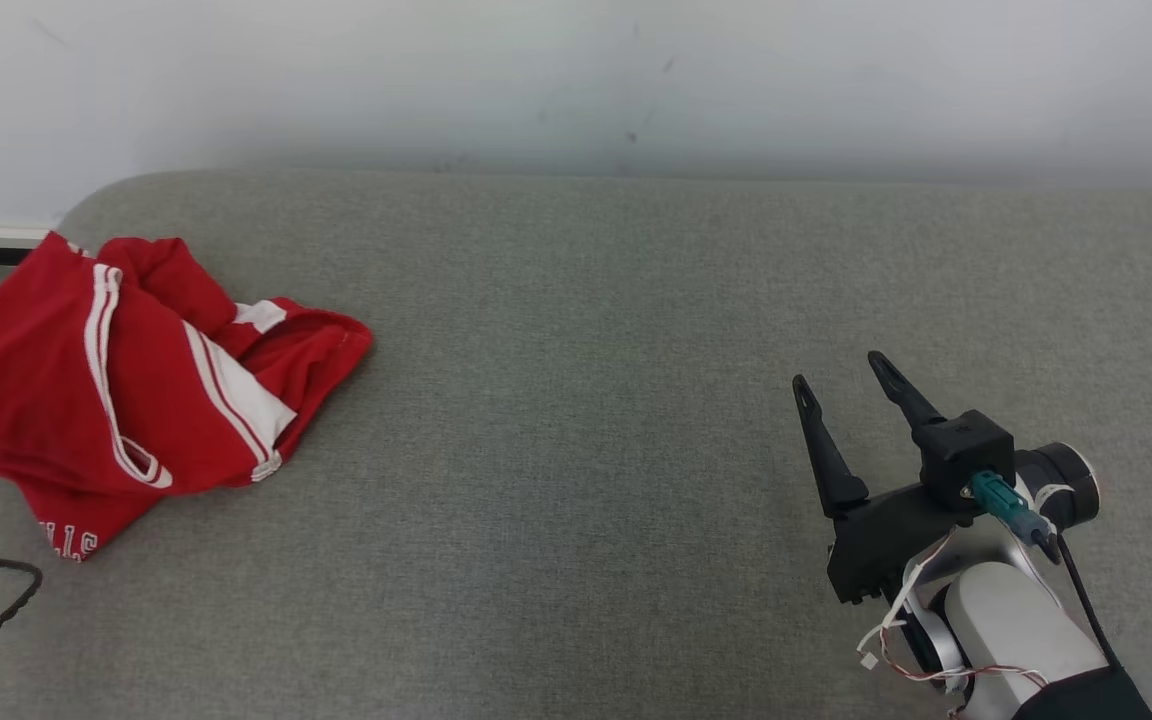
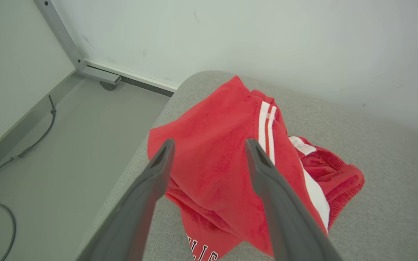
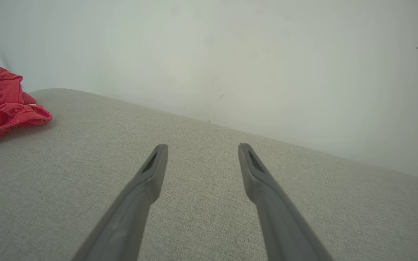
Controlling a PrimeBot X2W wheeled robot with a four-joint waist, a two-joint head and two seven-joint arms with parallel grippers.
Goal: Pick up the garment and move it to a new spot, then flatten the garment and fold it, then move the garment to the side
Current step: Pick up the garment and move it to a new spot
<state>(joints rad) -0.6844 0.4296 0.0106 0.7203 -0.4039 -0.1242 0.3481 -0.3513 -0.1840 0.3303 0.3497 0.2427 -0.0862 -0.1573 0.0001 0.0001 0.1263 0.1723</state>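
Grey padded surface (image 1: 586, 420) against white wall (image 1: 576, 80). Garment (image 1: 136, 390): red w/ white stripes, crumpled in a heap at left end, close to the edge, not flattened. Left gripper (image 2: 209, 142): fingers spread wide, nothing held, poised over the heap; judged lined up for the first pick. Right gripper (image 1: 838, 368): likewise wide apart, empty, over bare fabric at near right, well apart from garment; prob. parked clear so centre area is free as the new spot. Pick-up not yet done; flatten and fold pending.
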